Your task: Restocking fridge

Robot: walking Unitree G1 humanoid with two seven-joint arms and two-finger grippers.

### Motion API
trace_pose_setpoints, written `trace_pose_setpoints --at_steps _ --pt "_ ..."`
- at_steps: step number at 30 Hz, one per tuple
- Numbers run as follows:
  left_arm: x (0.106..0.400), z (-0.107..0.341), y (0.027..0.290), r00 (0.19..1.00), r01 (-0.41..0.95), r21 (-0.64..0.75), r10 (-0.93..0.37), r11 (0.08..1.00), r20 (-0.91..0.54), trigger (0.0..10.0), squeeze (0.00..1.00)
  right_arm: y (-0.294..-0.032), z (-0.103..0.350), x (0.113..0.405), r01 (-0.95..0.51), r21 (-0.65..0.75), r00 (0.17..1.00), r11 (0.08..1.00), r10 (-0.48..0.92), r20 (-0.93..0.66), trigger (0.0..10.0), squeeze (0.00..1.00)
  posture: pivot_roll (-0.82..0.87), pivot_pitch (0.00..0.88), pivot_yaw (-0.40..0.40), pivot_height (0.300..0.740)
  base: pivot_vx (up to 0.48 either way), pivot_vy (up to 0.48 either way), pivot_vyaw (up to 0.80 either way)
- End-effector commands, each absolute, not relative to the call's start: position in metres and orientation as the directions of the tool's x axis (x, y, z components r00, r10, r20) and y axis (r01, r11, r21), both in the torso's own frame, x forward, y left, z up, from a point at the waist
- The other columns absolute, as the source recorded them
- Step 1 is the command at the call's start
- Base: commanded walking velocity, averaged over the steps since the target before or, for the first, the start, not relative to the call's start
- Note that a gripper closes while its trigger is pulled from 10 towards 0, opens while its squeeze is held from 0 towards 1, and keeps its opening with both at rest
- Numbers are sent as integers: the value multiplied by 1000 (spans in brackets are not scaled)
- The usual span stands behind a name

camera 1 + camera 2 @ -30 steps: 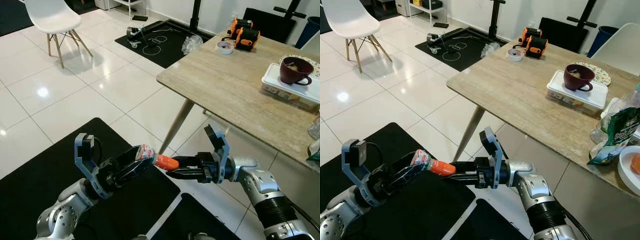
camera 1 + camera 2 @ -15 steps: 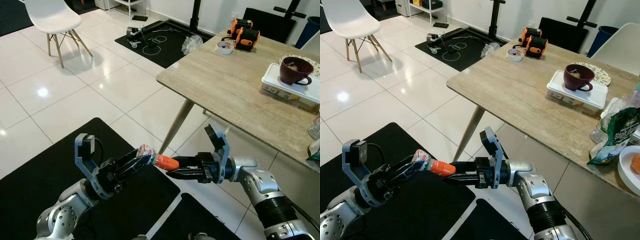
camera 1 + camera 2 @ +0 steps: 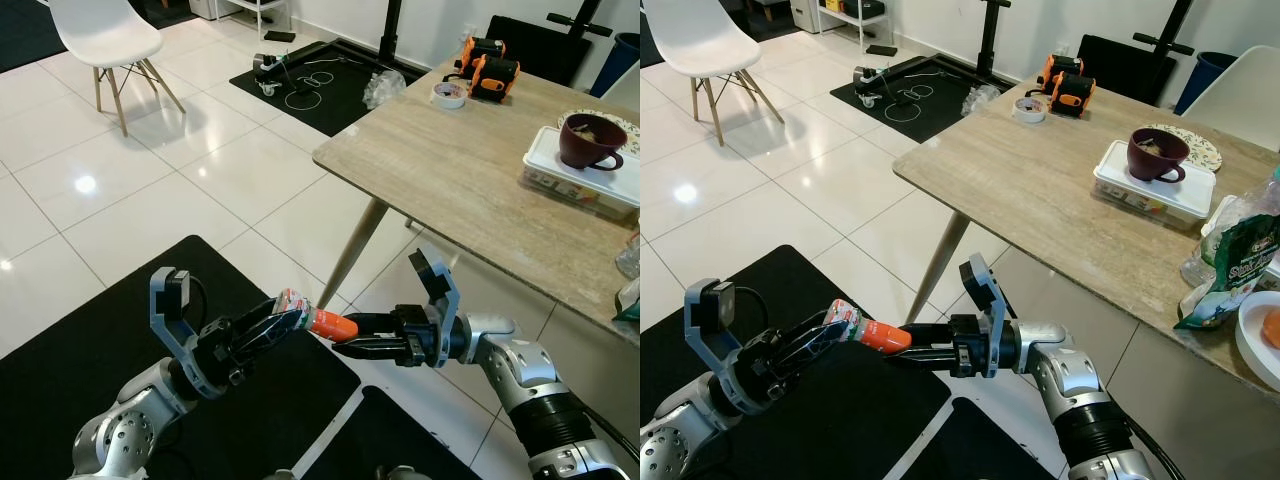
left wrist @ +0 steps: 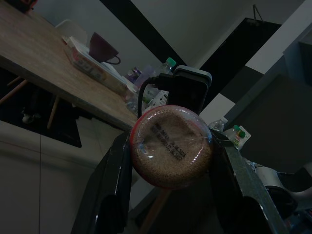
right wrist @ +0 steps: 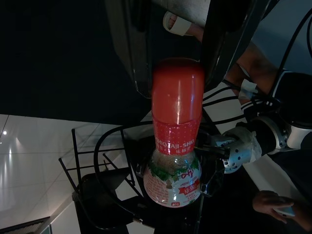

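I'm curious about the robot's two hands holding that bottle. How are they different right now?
The left hand is at the clear, seasoning-filled bottom half of the bottle, while the right hand pinches its orange cap end. The left hand's fingers stand spread on either side of the base; the right hand's fingers sit close against the cap. Both hands have black fingers and meet at the same bottle, above the black mat.

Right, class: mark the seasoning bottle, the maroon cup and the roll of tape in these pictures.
seasoning bottle [image 3: 331, 323], left eye view, on its orange-red cap
maroon cup [image 3: 1154, 155], right eye view, on its outer wall
roll of tape [image 3: 449, 95], left eye view, on the roll's white side
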State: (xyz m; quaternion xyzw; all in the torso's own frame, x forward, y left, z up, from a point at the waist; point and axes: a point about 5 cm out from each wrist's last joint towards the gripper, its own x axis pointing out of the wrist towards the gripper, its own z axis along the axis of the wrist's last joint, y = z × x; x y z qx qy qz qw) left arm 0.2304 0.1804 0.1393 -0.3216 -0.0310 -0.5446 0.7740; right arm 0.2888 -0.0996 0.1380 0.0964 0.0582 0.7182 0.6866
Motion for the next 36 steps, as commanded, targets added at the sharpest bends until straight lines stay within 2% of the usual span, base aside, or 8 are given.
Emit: trace_pose_setpoints --at_steps 1,7,8,9,10,11,12,36 --pt "229 137 178 403 860 -476 -817 185 411 10000 0 -99 139 287 -978 202 -41 -54 997 70 10000 0 44 93 -26 740 0 0 0" --pt "229 137 177 403 860 -476 -818 185 411 10000 0 -99 140 287 -974 219 -38 -56 996 86 10000 0 43 95 -26 740 0 0 0" --pt "230 138 177 402 860 -475 -817 184 412 10000 0 -100 141 287 -974 219 -38 -59 994 99 10000 1000 43 95 -26 740 0 0 0" --pt "230 138 177 402 860 -475 -817 184 412 10000 0 -100 141 287 -974 219 -38 -59 994 99 10000 1000 43 95 -26 740 0 0 0" --pt "230 138 177 402 861 -475 -816 183 415 10000 0 -99 143 287 -974 220 -35 -60 993 115 10000 647 43 95 -27 740 0 0 0" --pt "230 138 177 402 861 -475 -816 183 415 10000 0 -99 143 287 -974 220 -35 -60 993 115 10000 647 43 95 -27 740 0 0 0" --pt "230 138 177 402 861 -474 -816 183 416 10000 0 -99 145 287 -973 223 -35 -66 990 137 10000 0 43 94 -28 740 0 0 0" --pt "230 141 176 387 871 -460 -815 171 430 10000 0 -72 138 270 -937 321 -54 -137 966 254 10000 0 40 93 -27 740 0 0 0"
